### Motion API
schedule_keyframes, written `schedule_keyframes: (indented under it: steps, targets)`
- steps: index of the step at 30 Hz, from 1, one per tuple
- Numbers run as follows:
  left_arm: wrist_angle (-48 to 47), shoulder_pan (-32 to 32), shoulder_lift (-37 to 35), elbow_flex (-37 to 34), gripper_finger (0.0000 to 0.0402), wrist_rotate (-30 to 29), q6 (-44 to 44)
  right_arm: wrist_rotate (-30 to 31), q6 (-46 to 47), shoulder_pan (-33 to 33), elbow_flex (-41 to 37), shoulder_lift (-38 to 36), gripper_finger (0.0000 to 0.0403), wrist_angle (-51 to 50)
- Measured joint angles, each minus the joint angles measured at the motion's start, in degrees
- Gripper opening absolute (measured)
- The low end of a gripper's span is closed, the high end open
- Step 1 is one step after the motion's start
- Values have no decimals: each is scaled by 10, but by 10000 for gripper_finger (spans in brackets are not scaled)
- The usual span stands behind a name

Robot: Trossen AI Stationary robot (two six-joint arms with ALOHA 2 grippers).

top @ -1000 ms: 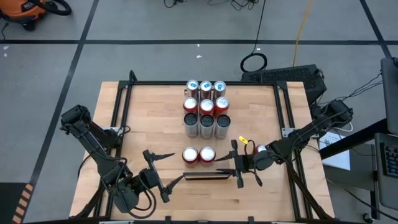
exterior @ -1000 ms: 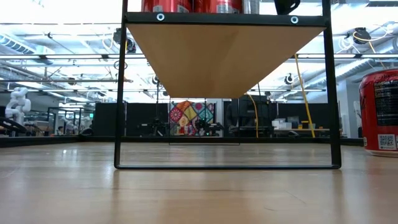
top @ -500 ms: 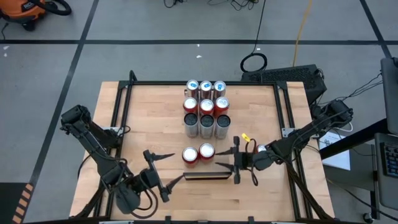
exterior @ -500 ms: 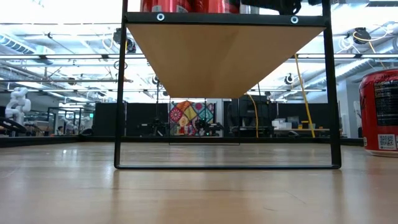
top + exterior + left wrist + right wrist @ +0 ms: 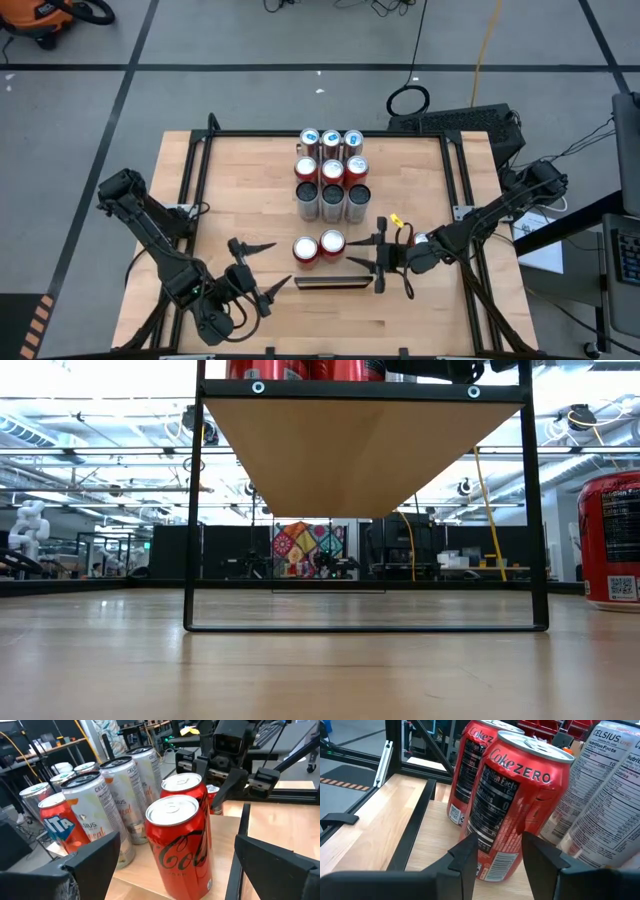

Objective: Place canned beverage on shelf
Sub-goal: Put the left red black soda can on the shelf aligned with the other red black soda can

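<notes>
Two red cans stand side by side on the shelf (image 5: 330, 283), whose pale panel sits in a black frame near the table's (image 5: 250, 180) front middle. Both are upright and sealed, tabs down, so nothing of their contents shows. The near can (image 5: 512, 805), a Coke Zero, and the far can (image 5: 475, 765) just beside it look close enough to touch. From above they show as two silver tops, the far one (image 5: 305, 248) and the near one (image 5: 332, 241). The right gripper (image 5: 377, 262) hangs just beside the near can with its fingers (image 5: 465, 857) partly spread, the can's base in the gap ahead of them; whether they touch it I cannot tell. The left gripper (image 5: 256, 281) waits on the shelf's other side, fingers (image 5: 90, 857) spread wide and holding nothing. Behind the two red cans on the shelf stands a block of nine cans (image 5: 331, 172): pale tall ones, red ones and blue-topped ones, all closed. One more red can (image 5: 610, 540) stands at the edge of the low view.
</notes>
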Motion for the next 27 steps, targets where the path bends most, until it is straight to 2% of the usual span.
schedule_keyframes:
  steps: [11,16,20,23,27]
  targets:
    - [7,-4,0,-57,391,-10,-89,0,44,4,0,0,125,-24]
    - [53,-29,0,-75,391,-9,-87,2,45,9,0,-13,125,-21]
    - [87,-55,1,-98,390,-6,-88,31,45,9,0,-26,125,-24]
    - [132,-66,8,-115,376,-5,-83,55,42,8,0,-26,125,-23]
    - [177,-66,24,-127,337,-3,-57,57,34,4,0,-26,125,-21]
